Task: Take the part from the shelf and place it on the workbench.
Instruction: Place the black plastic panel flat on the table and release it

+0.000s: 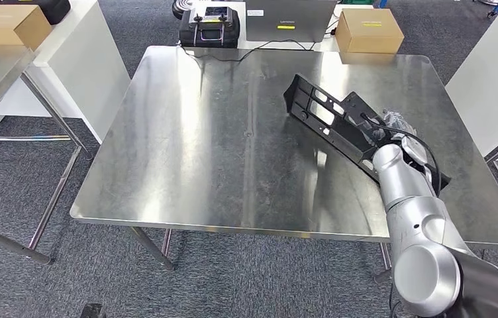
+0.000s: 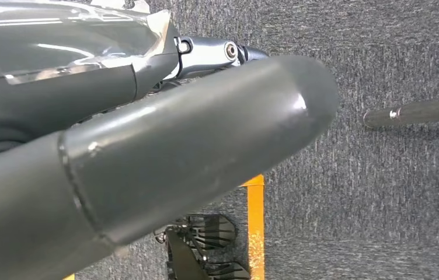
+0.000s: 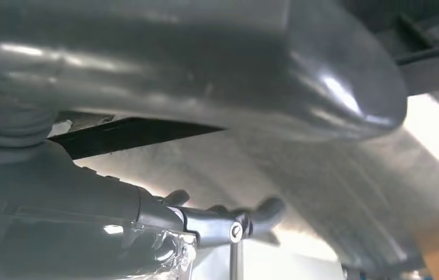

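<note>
From the head view, you're seeing the right hand (image 1: pixel 392 126) gripping the black slotted part (image 1: pixel 329 112) over the steel workbench's (image 1: pixel 200 146) right side. The right wrist view is giving you the thumb (image 3: pixel 322 76) on its edge. The left hand (image 2: pixel 164 157) is hanging over carpet; its grasp is unreadable.

A long black plastic part (image 1: pixel 339 122), flat and panel-like with raised edges and several rectangular cut-outs along its length, lies on the right side of the shiny stainless-steel counter (image 1: pixel 220 146). It runs diagonally: its far end points toward the counter's middle and back, its near end toward the right front edge. The far end looks slightly raised, with a turned-up lip. The near end is partly hidden behind the robot's silver right arm and right hand (image 1: pixel 392 126), which sits on the part there; whether the fingers grip it cannot be told.
</note>
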{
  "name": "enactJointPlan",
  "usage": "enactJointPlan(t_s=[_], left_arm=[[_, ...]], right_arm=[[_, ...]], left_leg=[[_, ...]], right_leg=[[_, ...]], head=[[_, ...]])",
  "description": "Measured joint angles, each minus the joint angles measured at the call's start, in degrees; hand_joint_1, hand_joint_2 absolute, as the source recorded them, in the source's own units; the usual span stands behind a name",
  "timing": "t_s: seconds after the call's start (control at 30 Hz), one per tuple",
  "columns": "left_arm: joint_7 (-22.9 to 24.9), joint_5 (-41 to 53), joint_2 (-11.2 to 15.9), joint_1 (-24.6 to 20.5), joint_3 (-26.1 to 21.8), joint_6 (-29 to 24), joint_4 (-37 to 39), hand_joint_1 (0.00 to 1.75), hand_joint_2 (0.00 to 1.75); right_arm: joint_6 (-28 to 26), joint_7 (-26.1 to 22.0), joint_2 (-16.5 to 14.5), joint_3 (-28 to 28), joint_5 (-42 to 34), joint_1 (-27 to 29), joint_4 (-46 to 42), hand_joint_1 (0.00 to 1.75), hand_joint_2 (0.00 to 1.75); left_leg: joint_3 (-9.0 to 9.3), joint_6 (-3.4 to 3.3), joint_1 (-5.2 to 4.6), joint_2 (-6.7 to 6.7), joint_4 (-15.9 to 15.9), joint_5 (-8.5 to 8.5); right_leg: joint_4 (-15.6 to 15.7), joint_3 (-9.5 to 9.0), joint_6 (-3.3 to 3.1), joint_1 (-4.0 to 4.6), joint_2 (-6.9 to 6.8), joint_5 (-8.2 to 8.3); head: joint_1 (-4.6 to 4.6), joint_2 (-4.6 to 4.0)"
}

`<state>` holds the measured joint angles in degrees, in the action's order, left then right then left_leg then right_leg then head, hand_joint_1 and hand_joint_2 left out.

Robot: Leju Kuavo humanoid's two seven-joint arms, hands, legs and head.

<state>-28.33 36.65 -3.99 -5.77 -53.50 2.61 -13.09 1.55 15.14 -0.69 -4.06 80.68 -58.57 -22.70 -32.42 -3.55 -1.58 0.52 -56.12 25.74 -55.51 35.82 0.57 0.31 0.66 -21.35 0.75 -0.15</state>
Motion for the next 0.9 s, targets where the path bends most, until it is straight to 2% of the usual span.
enactJointPlan(t_s=[0.17, 0.4, 0.6, 0.7, 0.9], left_arm=[[0.79, 1.32, 0.01, -0.62, -0.08, 0.08, 0.0, 0.0, 0.0], [0.98, 2.34, 0.0, -1.13, -0.14, 0.06, -0.02, 0.0, 0.0], [0.97, 2.79, -0.03, -1.15, -0.33, 0.02, -0.02, 0.0, 0.0], [0.83, 2.8, -0.05, -1.08, -0.71, -0.05, -0.02, 0.0, 0.0], [0.29, 2.91, -0.11, -0.99, -1.01, -0.15, -0.02, 0.0, 0.0]], right_arm=[[4.51, -2.38, 1.04, -3.05, -3.11, -1.71, 0.69, 0.0, 0.0], [3.01, -4.62, 1.83, -6.14, -4.72, -2.2, 0.63, 0.0, 0.0], [-2.61, -4.31, 2.56, -6.01, -1.79, -1.68, -0.6, 0.0, 0.0], [-6.95, -3.47, 2.87, -4.72, 0.45, -1.02, -1.89, 0.0, 0.0], [-11.72, -1.83, 3.19, -2.08, 4.84, 0.21, -4.09, 0.0, 0.0]], left_leg=[[0.07, 0.0, 0.0, 0.0, 0.0, 0.0], [0.05, -0.01, -0.02, 0.0, -0.01, 0.01], [-0.03, -0.01, -0.02, 0.0, -0.01, 0.01], [-0.04, -0.01, -0.02, 0.0, -0.01, 0.01], [-0.06, -0.02, -0.02, 0.0, -0.01, 0.03]], right_leg=[[0.0, -0.08, 0.0, 0.0, 0.0, 0.0], [0.0, -0.06, 0.0, -0.02, 0.0, 0.0], [-0.01, 0.01, 0.0, -0.02, 0.0, 0.0], [-0.01, 0.02, 0.0, -0.02, 0.01, 0.0], [-0.01, 0.03, 0.0, -0.02, 0.0, 0.0]], head=[[0.0, 0.0], [0.0, 0.0], [-0.01, 0.0], [0.01, 0.0], [0.0, 0.0]])
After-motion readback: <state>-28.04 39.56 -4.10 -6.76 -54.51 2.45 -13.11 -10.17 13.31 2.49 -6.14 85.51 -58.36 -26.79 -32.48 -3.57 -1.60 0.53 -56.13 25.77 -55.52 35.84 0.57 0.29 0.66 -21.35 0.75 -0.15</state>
